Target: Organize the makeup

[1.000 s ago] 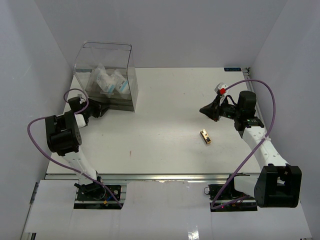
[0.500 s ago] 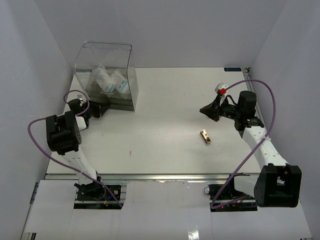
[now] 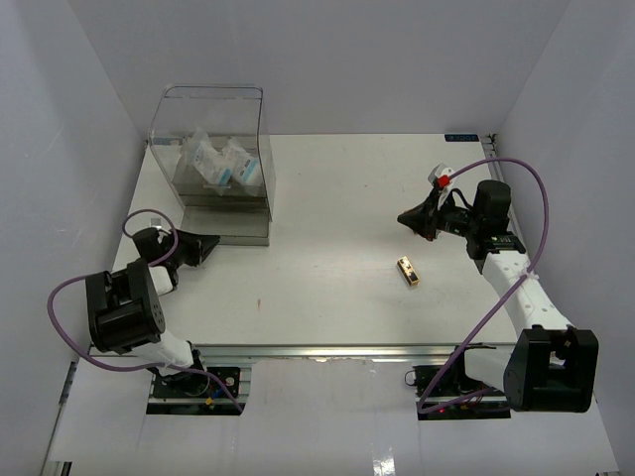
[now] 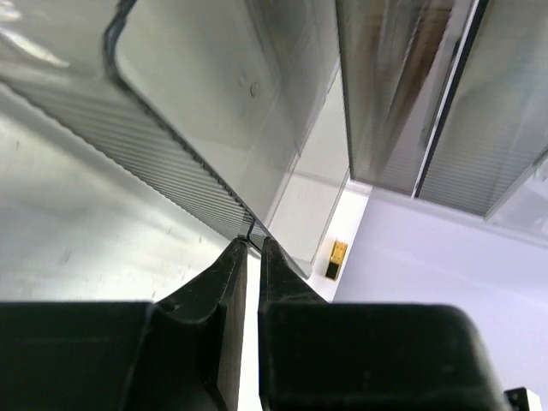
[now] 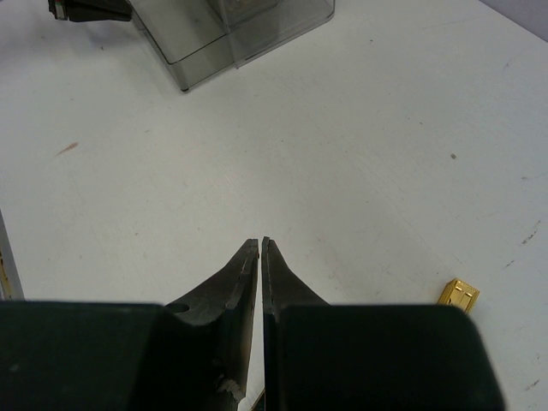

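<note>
A small gold tube point(image 3: 408, 270) lies on the white table right of centre; the left wrist view has this tube point(image 4: 336, 259) far off, and the right wrist view has another gold thing at the lower right. Clear packets with white-and-blue labels point(image 3: 223, 164) sit inside the clear plastic box point(image 3: 213, 109) at the back left. The box's clear drawer point(image 3: 238, 231) sticks out toward the near side. My left gripper point(image 3: 211, 242) point(image 4: 252, 242) is shut on the drawer's thin front edge. Hovering above the table, my right gripper point(image 3: 401, 218) point(image 5: 260, 242) is shut and empty.
White walls close in the table on the left, back and right. The box and its drawer point(image 5: 201, 60) stand at the far end of the right wrist view. A purple cable point(image 3: 516, 169) loops above the right arm.
The left gripper closed on the drawer's edge and moved toward the near side, and the drawer slid out of the box with it. The right arm and gold tube stayed put.
</note>
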{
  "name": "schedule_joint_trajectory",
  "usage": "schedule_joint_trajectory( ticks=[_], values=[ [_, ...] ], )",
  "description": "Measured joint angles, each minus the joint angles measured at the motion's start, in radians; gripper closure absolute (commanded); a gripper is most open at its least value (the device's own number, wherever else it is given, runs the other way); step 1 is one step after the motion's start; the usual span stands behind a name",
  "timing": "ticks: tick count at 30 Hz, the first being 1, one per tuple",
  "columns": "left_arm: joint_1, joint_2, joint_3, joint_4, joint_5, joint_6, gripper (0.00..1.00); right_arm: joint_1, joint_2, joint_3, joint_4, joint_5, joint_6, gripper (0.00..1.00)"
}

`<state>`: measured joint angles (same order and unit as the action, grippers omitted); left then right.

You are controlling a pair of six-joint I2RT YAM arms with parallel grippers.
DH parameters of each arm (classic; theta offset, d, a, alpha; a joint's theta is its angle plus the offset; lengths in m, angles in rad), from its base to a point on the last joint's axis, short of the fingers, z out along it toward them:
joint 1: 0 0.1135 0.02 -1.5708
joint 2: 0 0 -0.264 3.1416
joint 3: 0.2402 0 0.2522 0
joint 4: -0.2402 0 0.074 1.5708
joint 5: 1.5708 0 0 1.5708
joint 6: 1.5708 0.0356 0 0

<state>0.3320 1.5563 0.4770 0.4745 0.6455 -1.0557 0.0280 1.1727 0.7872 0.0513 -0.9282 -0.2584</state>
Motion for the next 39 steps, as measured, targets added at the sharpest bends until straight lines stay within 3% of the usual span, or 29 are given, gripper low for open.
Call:
schedule_joint_trajectory(
  ticks=[2,5,7,18,25,31,39],
  values=[
    [0.001,-0.028,-0.028,-0.004,0.008,0.001,0.85,-0.002,-0.002,0.0,0.0,-0.001,0.0,0.89],
    [0.001,-0.059,-0.057,-0.01,0.014,0.001,0.58,-0.006,-0.002,0.0,0.0,-0.003,0.0,0.89],
    [0.001,-0.072,-0.063,-0.022,0.018,0.011,0.46,-0.008,-0.002,0.0,0.0,-0.003,0.0,0.89],
    [0.001,-0.133,-0.065,-0.055,0.077,0.072,0.28,-0.009,-0.001,0.0,-0.01,-0.002,-0.025,0.83],
    [0.001,-0.427,-0.13,-0.08,0.095,0.113,0.02,-0.009,0.023,0.0,-0.05,0.009,-0.052,0.7],
    [0.001,-0.619,-0.185,-0.11,0.096,0.107,0.02,-0.01,0.04,0.016,-0.105,0.073,-0.086,0.56],
    [-0.011,-0.623,-0.192,-0.149,0.185,0.067,0.07,-0.012,0.153,0.097,-0.223,0.269,-0.152,0.48]
  ],
)
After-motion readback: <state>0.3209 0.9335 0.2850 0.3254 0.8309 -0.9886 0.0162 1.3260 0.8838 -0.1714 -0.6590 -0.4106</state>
